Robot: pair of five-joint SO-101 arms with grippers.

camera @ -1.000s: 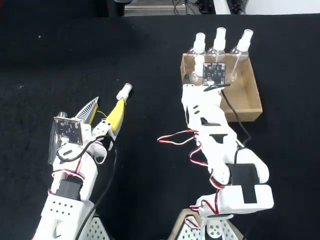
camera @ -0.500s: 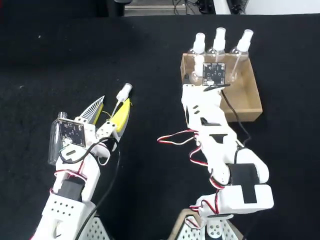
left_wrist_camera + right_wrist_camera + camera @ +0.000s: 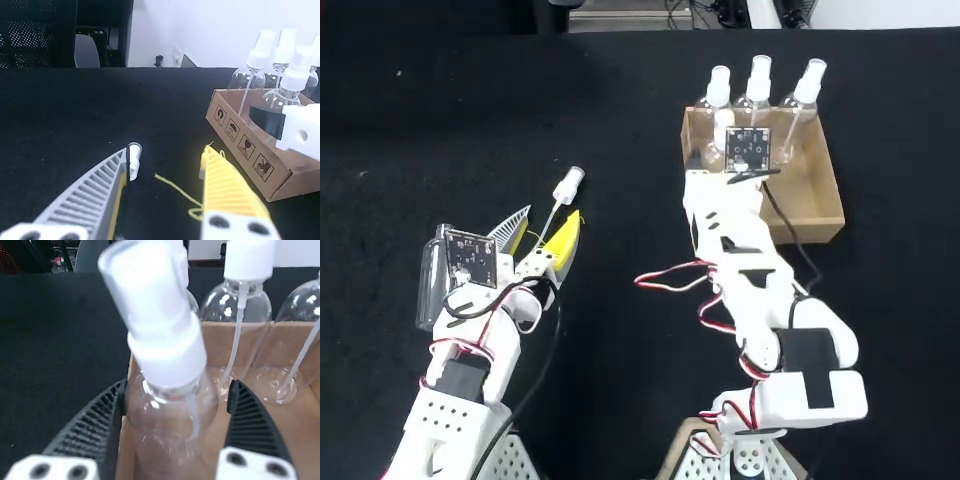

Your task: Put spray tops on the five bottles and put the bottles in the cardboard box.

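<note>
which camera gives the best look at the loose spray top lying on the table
The high view: the spray top lies whole on the table, head and dip tube clear. The left wrist view catches its head beside a grey finger.

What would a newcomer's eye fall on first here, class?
The brown cardboard box, far right on the black table: three clear plastic bottles with white spray tops line its far wall, a fourth bottle is at the right gripper. Then the open left gripper, with a loose white spray top just ahead.
</note>
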